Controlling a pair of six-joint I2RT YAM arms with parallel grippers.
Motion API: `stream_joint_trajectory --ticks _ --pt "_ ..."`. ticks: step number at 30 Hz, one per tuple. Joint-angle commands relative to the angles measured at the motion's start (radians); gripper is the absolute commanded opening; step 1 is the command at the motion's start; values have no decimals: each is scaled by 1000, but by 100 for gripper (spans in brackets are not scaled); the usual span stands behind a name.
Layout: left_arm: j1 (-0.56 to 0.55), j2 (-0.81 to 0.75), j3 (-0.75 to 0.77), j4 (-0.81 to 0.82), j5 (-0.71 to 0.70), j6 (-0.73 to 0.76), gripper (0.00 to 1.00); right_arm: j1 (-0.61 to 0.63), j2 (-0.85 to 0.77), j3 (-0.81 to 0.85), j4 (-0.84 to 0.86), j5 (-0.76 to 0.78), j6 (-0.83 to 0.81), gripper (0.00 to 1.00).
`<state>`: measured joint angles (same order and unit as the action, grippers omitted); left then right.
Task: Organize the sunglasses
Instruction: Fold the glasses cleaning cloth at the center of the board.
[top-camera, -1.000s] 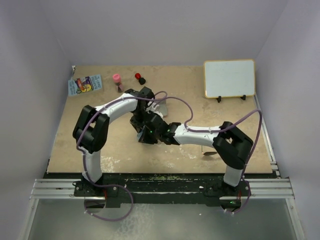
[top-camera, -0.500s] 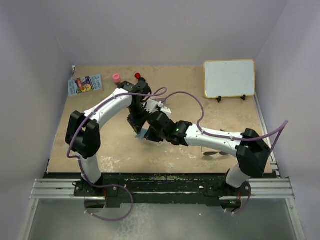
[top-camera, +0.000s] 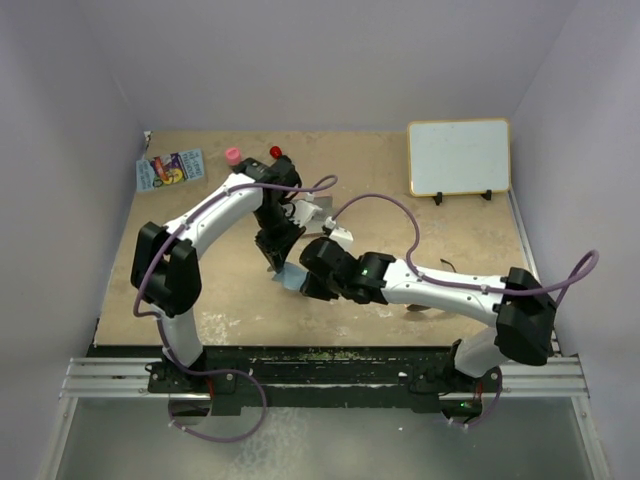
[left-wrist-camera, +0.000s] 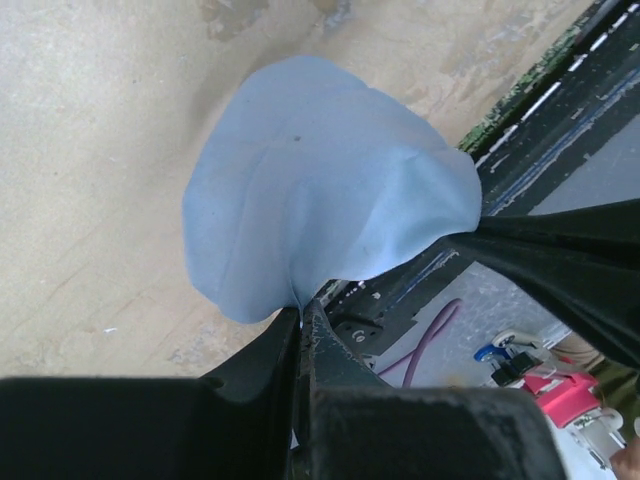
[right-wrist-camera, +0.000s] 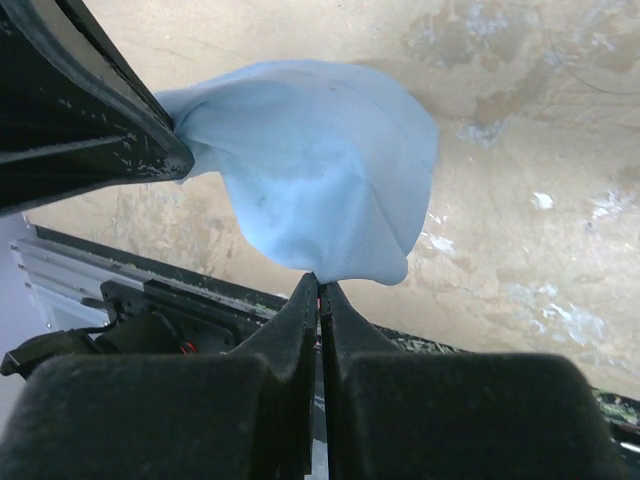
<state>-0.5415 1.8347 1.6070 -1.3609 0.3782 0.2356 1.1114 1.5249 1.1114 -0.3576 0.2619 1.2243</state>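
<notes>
Left wrist: left end effector (left-wrist-camera: 300, 318) and right end effector (right-wrist-camera: 320, 285) both pinch the blue cloth (left-wrist-camera: 320, 180) tight

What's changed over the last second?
The right arm stretched out, its elbow swinging right; the elbow of the left arm drew left. The left claw and right claw stay shut on the blue cloth, held between them. The whiteboard has not moved.

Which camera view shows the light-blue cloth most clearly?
The left wrist view: the light-blue soft cloth fills much of the frame, with its folds and edges clear. The right wrist view shows it nearly as well; the top view shows only a small, distant patch.
</notes>
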Motion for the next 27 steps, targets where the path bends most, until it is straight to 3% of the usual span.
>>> stream_joint_trajectory --ticks 1,12,19,27 --pt "22 25 21 -21 104 39 4 7 -74 -24 -56 58 58 0" --pt "86 246 87 -81 238 86 4 3 -14 37 -131 58 57 0" --pt "128 376 226 -181 287 123 4 -73 17 61 -125 55 -13 0" --pt "134 480 388 -183 325 70 4 -162 61 79 -71 18 -146 0"
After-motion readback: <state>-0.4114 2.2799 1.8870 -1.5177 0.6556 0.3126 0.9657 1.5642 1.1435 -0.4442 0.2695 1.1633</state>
